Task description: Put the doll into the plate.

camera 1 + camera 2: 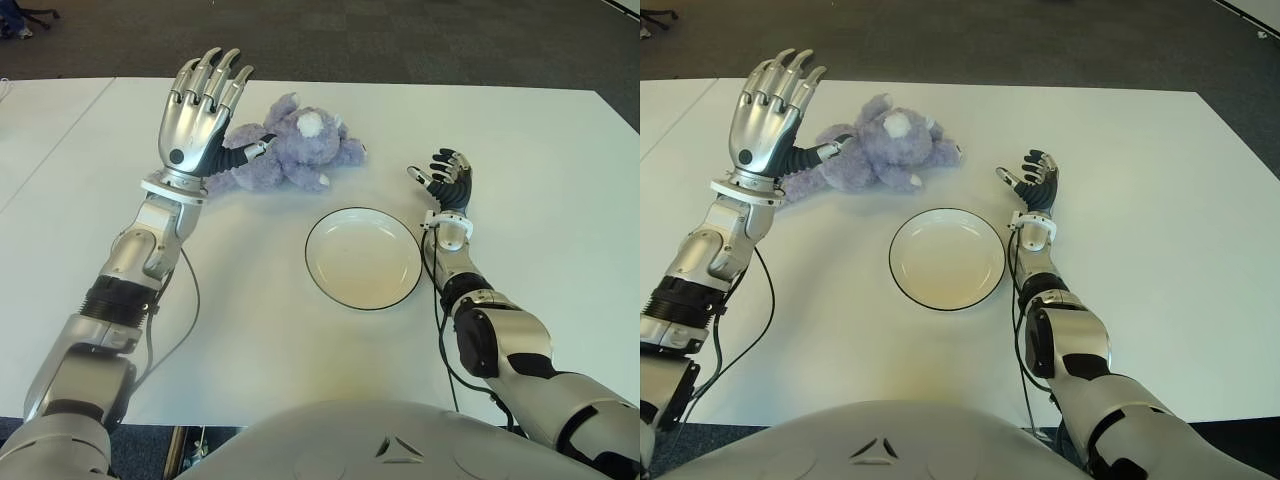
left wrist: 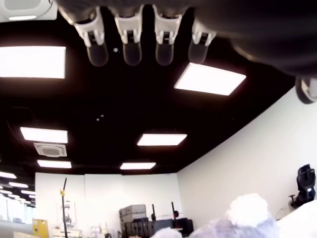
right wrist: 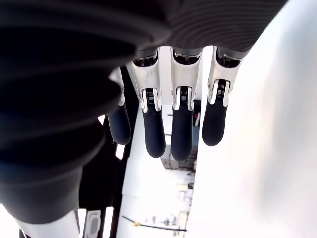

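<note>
A soft lilac plush doll (image 1: 290, 148) with a white snout lay on its side on the white table (image 1: 250, 320), beyond the round white plate with a thin dark rim (image 1: 363, 258) and apart from it; the plate held nothing. The silver left hand (image 1: 205, 105) stood upright at the doll's left, fingers extended and spread, gripping nothing; its dark thumb reached toward the plush and seemed to touch it, though actual contact was hard to confirm. The right hand (image 1: 447, 178) showed just right of the plate, black-tipped fingers loosely curved and empty.
</note>
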{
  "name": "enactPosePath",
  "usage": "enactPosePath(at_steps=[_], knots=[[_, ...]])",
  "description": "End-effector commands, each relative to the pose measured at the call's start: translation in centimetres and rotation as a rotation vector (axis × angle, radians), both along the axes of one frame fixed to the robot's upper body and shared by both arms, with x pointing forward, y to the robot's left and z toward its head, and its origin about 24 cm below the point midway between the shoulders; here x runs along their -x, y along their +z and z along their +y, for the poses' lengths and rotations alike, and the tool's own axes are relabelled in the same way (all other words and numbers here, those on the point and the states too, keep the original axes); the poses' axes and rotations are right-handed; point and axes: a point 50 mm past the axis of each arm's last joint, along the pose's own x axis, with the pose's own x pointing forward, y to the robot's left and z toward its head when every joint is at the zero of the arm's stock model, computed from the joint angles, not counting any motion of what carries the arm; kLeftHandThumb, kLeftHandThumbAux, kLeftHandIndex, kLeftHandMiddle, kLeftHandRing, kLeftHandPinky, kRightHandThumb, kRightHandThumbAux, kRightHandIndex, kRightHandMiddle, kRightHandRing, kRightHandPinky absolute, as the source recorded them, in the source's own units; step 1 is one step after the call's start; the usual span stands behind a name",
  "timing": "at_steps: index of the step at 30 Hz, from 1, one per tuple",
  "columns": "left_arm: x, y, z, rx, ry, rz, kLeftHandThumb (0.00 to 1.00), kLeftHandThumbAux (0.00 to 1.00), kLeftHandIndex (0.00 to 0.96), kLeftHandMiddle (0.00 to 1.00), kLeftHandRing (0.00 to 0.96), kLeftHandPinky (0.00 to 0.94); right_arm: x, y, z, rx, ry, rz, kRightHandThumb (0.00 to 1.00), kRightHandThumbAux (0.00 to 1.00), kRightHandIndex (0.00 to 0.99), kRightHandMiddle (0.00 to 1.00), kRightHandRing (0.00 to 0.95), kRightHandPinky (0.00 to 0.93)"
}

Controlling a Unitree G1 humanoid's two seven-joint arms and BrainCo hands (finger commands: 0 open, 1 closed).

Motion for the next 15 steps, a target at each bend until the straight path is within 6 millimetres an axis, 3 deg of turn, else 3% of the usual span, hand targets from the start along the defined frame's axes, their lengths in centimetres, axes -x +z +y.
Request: enactPosePath(at_steps=[1, 5, 8, 9, 12, 15], knots=[[-1.6, -1.6, -0.3, -0.097, 0.003, 0.137, 0.237, 0.154, 0.0, 0.0, 0.0, 0.0, 8.5, -9.9, 0.3, -0.056, -0.03, 0.449, 0.0, 0.822, 0.26, 0.319, 0.326, 0.308], [-4.6, -3.9, 0.4, -0.11, 0.048, 0.29, 0.243, 0.168, 0.0, 0.0, 0.0, 0.0, 8.4, -9.8, 0.3, -0.074, -0.031, 0.442, 0.0, 0.826, 0.259, 0.321, 0.329, 0.322], [-5.0, -4.0, 0.3, -0.089, 0.022, 0.344, 0.256, 0.167, 0.0, 0.0, 0.0, 0.0, 8.3, -9.8, 0.4, -0.082, -0.03, 0.437, 0.0, 0.831, 0.256, 0.317, 0.327, 0.318], [-5.3, -3.9, 0.2, -0.074, 0.004, 0.393, 0.251, 0.113, 0.0, 0.0, 0.0, 0.0, 8.3, -9.8, 0.4, -0.087, -0.029, 0.435, 0.0, 0.828, 0.257, 0.316, 0.326, 0.318], [-6.9, -4.0, -0.7, -0.014, -0.027, 0.587, 0.293, 0.167, 0.0, 0.0, 0.0, 0.0, 8.2, -9.8, 0.4, -0.092, -0.024, 0.436, 0.0, 0.823, 0.257, 0.312, 0.32, 0.307], [-7.6, -3.9, -1.2, 0.012, -0.03, 0.669, 0.304, 0.183, 0.0, 0.0, 0.0, 0.0, 8.2, -9.8, 0.4, -0.089, -0.023, 0.44, 0.0, 0.82, 0.258, 0.311, 0.317, 0.302]])
